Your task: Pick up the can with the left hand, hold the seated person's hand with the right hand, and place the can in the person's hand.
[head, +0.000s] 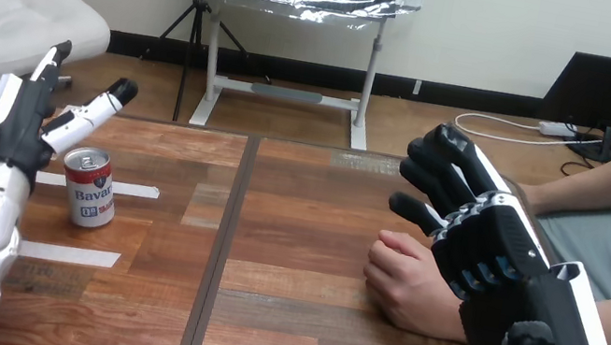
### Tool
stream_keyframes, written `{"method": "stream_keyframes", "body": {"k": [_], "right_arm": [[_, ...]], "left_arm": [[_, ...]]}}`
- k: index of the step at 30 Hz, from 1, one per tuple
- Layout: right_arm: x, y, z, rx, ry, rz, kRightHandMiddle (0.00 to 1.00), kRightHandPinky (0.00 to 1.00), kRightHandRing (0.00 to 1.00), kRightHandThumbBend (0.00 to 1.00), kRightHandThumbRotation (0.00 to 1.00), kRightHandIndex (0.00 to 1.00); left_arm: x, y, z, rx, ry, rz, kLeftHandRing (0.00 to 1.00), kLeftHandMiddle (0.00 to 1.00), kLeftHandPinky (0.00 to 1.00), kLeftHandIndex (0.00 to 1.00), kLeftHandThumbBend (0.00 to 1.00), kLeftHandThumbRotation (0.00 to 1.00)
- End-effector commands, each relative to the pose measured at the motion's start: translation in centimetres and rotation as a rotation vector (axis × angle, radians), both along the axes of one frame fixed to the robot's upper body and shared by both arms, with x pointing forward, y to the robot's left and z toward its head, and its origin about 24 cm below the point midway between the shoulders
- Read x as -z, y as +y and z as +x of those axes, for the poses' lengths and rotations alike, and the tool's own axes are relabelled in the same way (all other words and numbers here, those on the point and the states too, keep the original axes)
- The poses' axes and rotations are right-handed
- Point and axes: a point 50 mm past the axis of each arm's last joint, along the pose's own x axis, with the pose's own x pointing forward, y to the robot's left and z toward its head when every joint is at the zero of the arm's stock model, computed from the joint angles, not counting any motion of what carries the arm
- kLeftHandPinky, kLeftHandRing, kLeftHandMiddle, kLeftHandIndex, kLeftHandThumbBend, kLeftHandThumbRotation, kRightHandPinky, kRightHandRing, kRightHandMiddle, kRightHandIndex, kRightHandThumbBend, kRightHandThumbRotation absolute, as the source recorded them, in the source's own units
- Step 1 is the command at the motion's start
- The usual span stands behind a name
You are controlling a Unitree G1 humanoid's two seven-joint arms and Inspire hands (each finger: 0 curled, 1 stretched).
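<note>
Though upright, can (88,187) beside left hand (15,131).

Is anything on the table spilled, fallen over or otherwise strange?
Nothing stands out. The can stands upright on the table, with no spill, beside the open left hand. The person's hand rests on the wood.

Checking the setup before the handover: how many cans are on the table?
1. The can stands upright on the wooden table at the view's left, close beside the open left hand. The right hand hides part of the table, so another could be covered.
</note>
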Motion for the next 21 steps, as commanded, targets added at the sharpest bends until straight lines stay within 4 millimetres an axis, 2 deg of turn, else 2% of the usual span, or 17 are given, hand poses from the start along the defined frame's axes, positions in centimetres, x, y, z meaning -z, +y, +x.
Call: {"method": "stream_keyframes", "body": {"k": [1,21], "right_arm": [[-1.54,-0.1,0.43,-0.004,-0.093,0.011,0.91,0.86,0.92,0.96,0.89,0.91],[-1.61,-0.22,0.4,-0.009,-0.091,0.016,0.9,0.84,0.9,0.99,0.9,0.9]], "left_arm": [[-3.02,0.09,1.85,0.003,-0.055,0.019,0.98,1.0,0.9,0.98,0.71,0.7],[-2.09,0.12,2.08,-0.038,0.064,0.016,0.96,0.99,0.88,0.98,0.71,0.69]]}}
